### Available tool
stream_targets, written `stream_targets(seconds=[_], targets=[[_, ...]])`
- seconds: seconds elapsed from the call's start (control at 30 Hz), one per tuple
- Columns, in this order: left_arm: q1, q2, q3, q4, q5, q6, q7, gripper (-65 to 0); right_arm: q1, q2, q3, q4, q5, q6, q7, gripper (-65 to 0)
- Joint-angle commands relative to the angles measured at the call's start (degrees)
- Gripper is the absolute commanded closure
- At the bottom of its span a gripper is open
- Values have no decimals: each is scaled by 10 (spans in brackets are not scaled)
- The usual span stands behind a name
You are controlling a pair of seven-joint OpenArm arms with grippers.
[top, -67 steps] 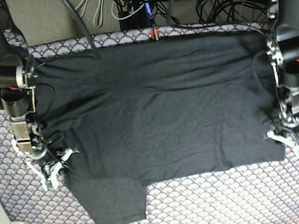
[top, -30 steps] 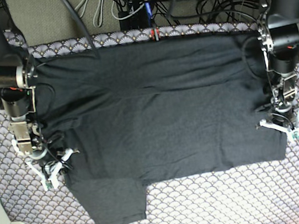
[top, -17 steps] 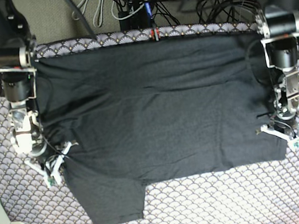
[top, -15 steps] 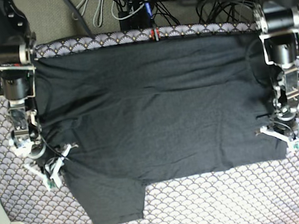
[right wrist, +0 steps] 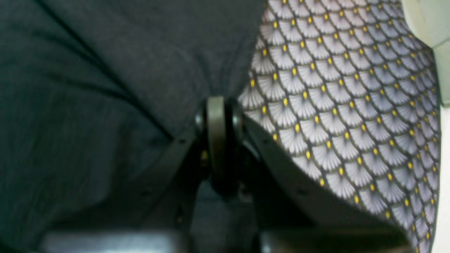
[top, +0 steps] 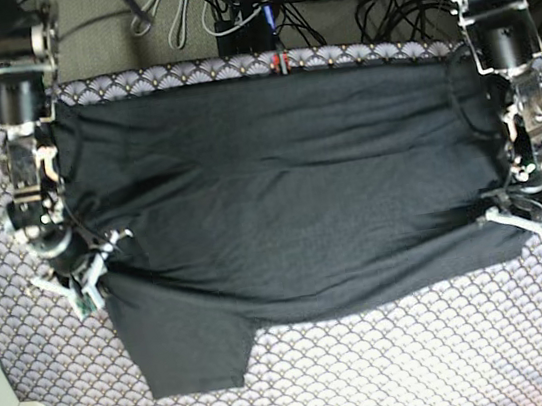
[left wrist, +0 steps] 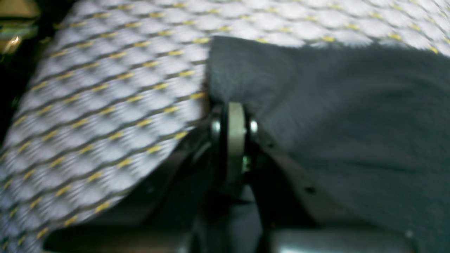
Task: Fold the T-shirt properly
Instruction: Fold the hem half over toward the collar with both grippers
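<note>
Pincer: the left pincer (left wrist: 235, 105) reaches up from the bottom middle, its two dark arms drawn together and pinched on cloth.
Held thing: the edge of the T-shirt (left wrist: 351, 116), dark charcoal, filling the right side.
Corner: a T-shirt corner rises just above the pincer tip.
Cloth beneath: the scallop-patterned tablecloth (left wrist: 105, 91), pale with yellow dots, left and along the top.
Sharpness: blurred throughout.
</note>
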Motion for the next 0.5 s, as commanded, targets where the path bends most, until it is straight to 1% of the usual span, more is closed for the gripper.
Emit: stream_targets(seconds=[0.0, 0.07, 0.17, 0.33, 0.37, 0.47], targets=[[-8, -4, -3, 25, -1, -3, -9, -6, 9, 7, 2, 20, 6, -3, 12, 0], [2, -4, -3, 48, -1, -3, -1, -6, -4, 8, 7, 34, 6, -3, 12, 0], [14, -5, -3, 74, -1, -3, 7, -6, -25, 8, 41, 65, 6, -3, 12, 0], [27, -7, -4, 103, -1, -3, 22, -6, -54, 8, 58, 102, 6, -2, 12, 0], [27, -7, -4, 108, -1, -3, 23, -6, -60, 8, 60, 105, 6, 3, 12, 0], [44, -7, -4, 127, -1, -3, 23, -6, -73, 8, 73, 115, 6, 47, 11, 0]])
